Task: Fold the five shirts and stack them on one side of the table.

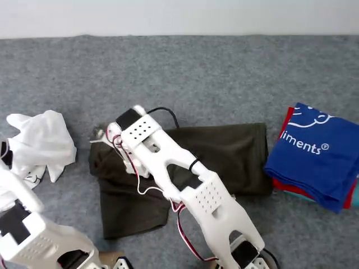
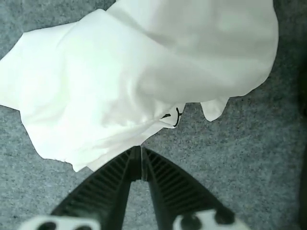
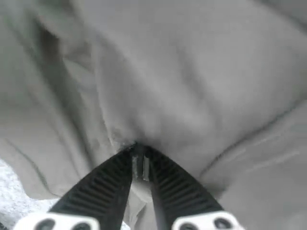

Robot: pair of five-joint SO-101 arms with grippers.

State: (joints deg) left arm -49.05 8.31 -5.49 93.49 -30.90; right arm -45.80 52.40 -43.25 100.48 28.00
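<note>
**Grey table carrying one spread shirt, one stack and one crumpled shirt**

Grey felt-like covering is lying over the whole table (image 1: 224, 78). A dark olive shirt (image 1: 230, 154) is lying across the middle, partly folded and rumpled at its left end. The right arm (image 1: 185, 185) is stretching over it from the near edge. At the table's right side a blue shirt (image 1: 314, 162) is sitting folded on top of a red shirt (image 1: 279, 183), and it is showing white lettering and a white line drawing. At the left side a white shirt (image 1: 42, 143) is lying crumpled, with a small black mark near its hem. The right gripper (image 3: 139, 150) is pinching a fold of the olive cloth between closed jaws. The left gripper (image 2: 140, 149) is holding its jaws pressed together, tips at the white shirt's edge; whether cloth is caught between them is unclear.
</note>
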